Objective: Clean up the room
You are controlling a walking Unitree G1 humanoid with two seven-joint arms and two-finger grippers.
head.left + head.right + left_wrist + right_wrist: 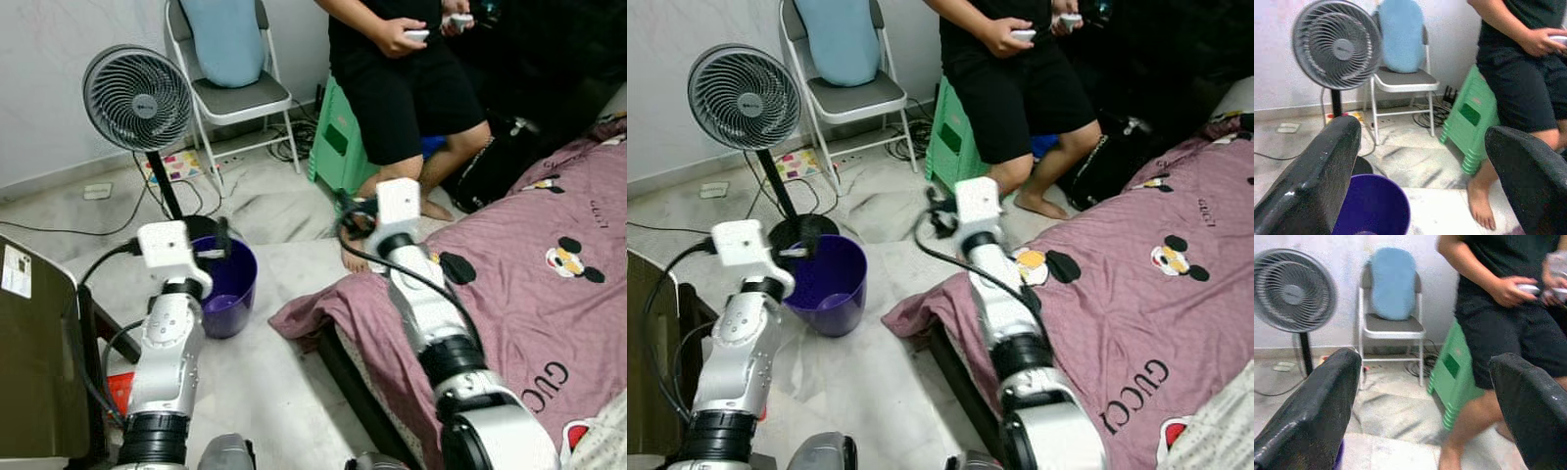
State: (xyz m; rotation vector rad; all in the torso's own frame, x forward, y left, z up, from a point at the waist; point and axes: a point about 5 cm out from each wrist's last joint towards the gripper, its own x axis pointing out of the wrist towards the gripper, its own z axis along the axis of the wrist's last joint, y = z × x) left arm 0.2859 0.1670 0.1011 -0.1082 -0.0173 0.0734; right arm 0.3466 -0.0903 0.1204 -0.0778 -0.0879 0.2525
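Note:
A purple bucket stands on the pale floor beside the bed. My left gripper is held short of the bucket's near rim, open, with nothing between its black fingers; the bucket lies well below and ahead of them. My right gripper is raised above the corner of the bed, also open and holding nothing, facing the person and the green stools. A mauve blanket with cartoon mouse prints covers the bed, and its corner droops toward the floor.
A person sits on stacked green stools, feet on the floor near the bed corner. A standing fan and a folding chair with a blue cushion line the wall. Cables trail across the floor. A brown cabinet stands at my left.

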